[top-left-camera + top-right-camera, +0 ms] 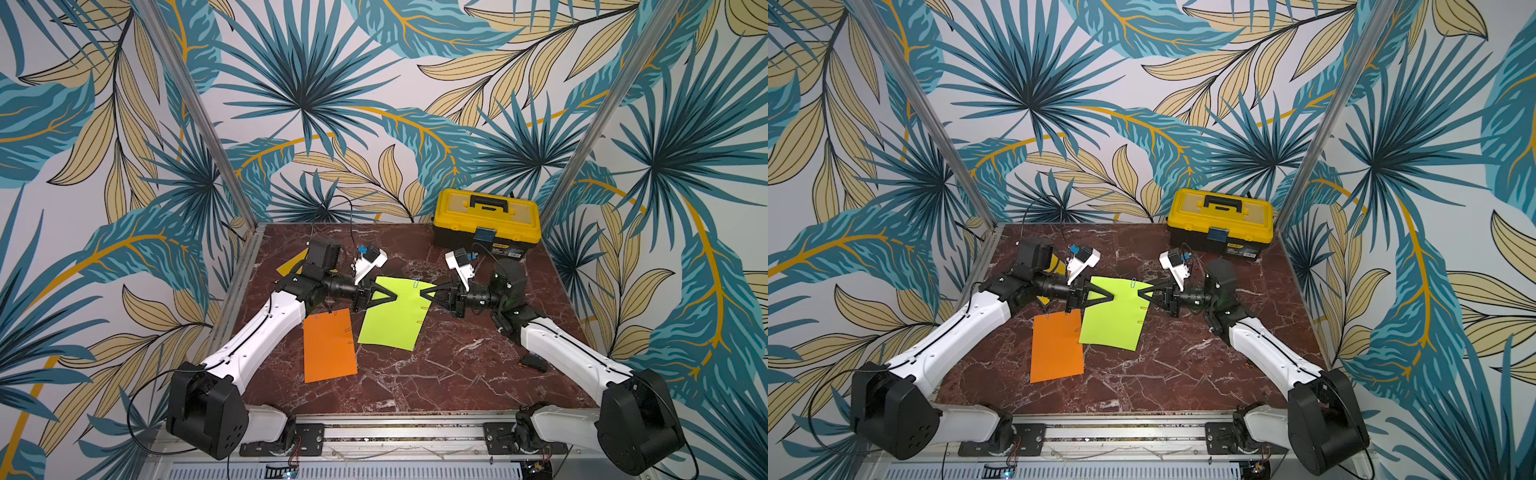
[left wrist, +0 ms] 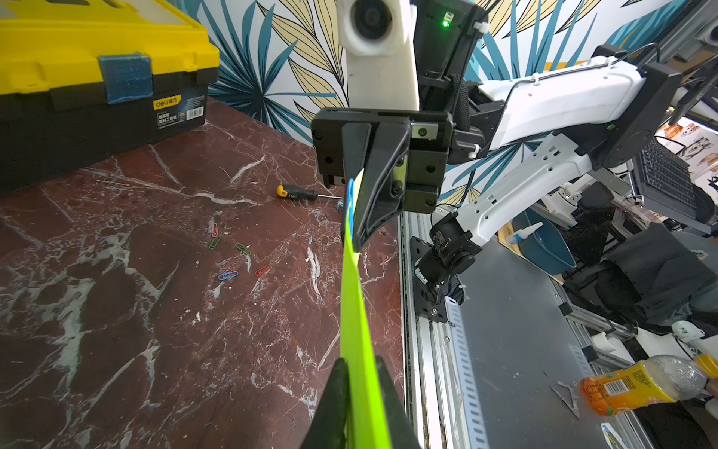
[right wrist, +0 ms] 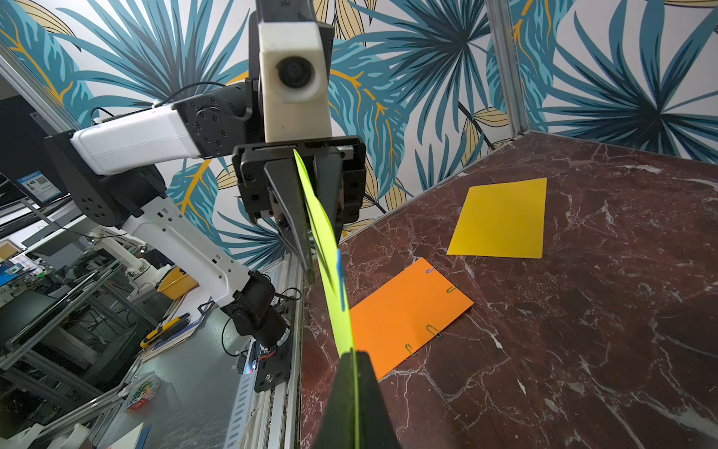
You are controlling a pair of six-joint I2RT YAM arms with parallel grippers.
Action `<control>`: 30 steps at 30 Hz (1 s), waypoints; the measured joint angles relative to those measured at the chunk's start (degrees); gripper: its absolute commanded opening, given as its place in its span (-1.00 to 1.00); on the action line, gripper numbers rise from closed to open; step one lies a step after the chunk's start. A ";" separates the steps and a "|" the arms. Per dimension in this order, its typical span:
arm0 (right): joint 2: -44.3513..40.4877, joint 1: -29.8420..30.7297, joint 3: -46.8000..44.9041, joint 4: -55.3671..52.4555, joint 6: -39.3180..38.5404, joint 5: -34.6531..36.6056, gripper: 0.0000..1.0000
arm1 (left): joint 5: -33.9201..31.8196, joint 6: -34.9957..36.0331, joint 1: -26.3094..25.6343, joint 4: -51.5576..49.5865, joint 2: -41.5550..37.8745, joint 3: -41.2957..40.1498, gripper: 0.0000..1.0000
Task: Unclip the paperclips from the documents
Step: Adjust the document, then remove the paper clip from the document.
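1. Centrally, the left gripper (image 1: pixel 395 296) and right gripper (image 1: pixel 421 292) are clamping opposite side edges of the green sheet (image 1: pixel 388 326).
2. A blue paperclip (image 1: pixel 417 283) is sitting on its far edge.
3. The orange sheet (image 1: pixel 328 347) is lying flat alongside.

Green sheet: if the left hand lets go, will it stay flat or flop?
Probably flops: the green sheet sags and curves below where the left hand and right hand pinch it. Edge-on it looks thin, so likely light and apt to flutter.
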 measured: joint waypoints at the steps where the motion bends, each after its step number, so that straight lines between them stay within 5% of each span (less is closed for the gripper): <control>1: 0.00 0.00 0.00 -0.02 0.00 0.00 -1.00 | -0.09 -0.37 0.00 0.37 0.00 0.00 -0.72; 12: -0.02 0.15 0.00 -0.66 -0.22 0.04 -1.00 | -1.05 -2.32 0.00 2.14 0.00 0.00 -1.00; 17: -0.17 0.17 0.15 -3.48 -2.21 0.85 -0.30 | -1.22 -2.32 0.00 2.43 0.00 0.00 -1.00; 20: -0.98 0.26 1.68 -10.86 -6.43 2.43 -0.06 | -1.07 -2.27 0.00 2.93 -0.02 -0.57 -1.00; 30: -2.80 0.26 11.23 -28.94 -17.88 5.51 0.08 | -1.33 1.90 -0.63 -4.07 -0.02 -2.10 -1.00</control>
